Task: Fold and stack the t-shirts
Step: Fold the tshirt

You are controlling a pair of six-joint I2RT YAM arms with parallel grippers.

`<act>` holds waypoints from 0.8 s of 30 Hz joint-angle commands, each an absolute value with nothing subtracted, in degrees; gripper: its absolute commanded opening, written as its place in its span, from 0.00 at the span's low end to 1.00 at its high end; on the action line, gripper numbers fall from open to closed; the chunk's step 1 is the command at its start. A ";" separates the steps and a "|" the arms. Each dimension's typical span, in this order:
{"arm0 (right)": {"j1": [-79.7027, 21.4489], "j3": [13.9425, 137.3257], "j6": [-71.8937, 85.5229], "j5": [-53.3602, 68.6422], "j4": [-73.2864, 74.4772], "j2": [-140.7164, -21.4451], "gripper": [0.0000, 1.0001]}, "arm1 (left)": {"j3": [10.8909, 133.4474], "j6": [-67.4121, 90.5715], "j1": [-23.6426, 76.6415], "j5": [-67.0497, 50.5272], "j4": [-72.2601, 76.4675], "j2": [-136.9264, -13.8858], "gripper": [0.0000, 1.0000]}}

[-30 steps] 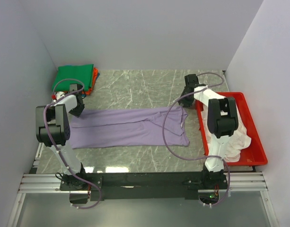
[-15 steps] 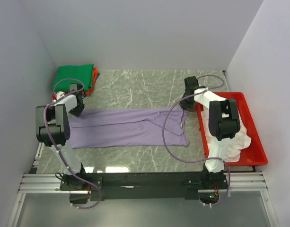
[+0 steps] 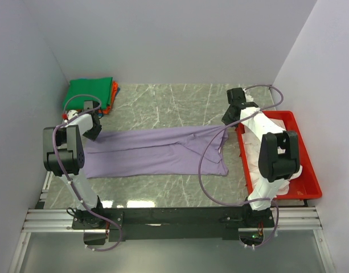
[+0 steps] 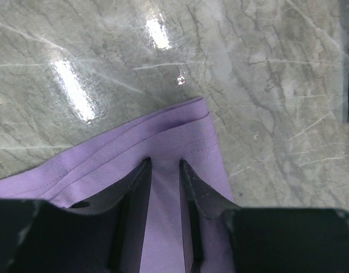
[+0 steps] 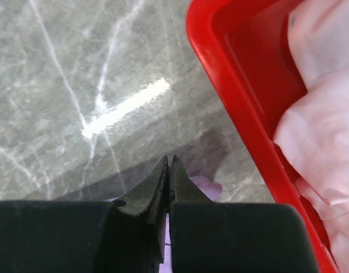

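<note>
A lavender t-shirt (image 3: pixel 157 152) lies spread lengthwise across the marble table. My left gripper (image 3: pixel 93 132) sits at its far left corner. In the left wrist view the fingers (image 4: pixel 134 187) are partly open over the shirt (image 4: pixel 180 133) just inside the hem. My right gripper (image 3: pixel 228 120) is shut on the shirt's far right corner, which is lifted and drawn toward the tray. A bit of purple cloth (image 5: pixel 205 185) shows beside the pressed-together fingertips (image 5: pixel 169 160). Folded green (image 3: pixel 89 91) and orange-red (image 3: pixel 113 94) t-shirts are stacked at the far left.
A red tray (image 3: pixel 312 173) stands at the right, holding a crumpled pale t-shirt (image 3: pixel 294 169), seen close in the right wrist view (image 5: pixel 316 114) past the tray wall (image 5: pixel 242 108). White walls enclose the table on three sides.
My right gripper shut on the shirt's far right corner, then drew back and to the right, lifting that corner. The left gripper stayed still.
</note>
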State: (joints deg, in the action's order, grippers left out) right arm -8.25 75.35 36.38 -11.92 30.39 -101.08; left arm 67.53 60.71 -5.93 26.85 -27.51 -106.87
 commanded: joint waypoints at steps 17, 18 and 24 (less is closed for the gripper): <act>-4.66 71.63 36.21 -16.09 30.24 -97.56 0.23 | 66.97 60.03 -6.50 26.02 -28.57 -109.07 0.34; -4.57 71.28 36.21 -15.65 30.06 -96.86 0.24 | 66.97 60.03 -6.50 26.10 -28.56 -109.07 0.34; -5.18 66.46 35.51 -8.97 26.28 -91.95 0.24 | 66.80 59.68 -6.59 25.84 -28.30 -108.55 0.33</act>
State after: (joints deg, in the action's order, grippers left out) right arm -4.89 68.29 36.14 -11.73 29.54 -97.06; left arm 67.53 60.62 -5.93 26.83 -27.33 -106.87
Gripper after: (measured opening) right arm 0.234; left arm 0.333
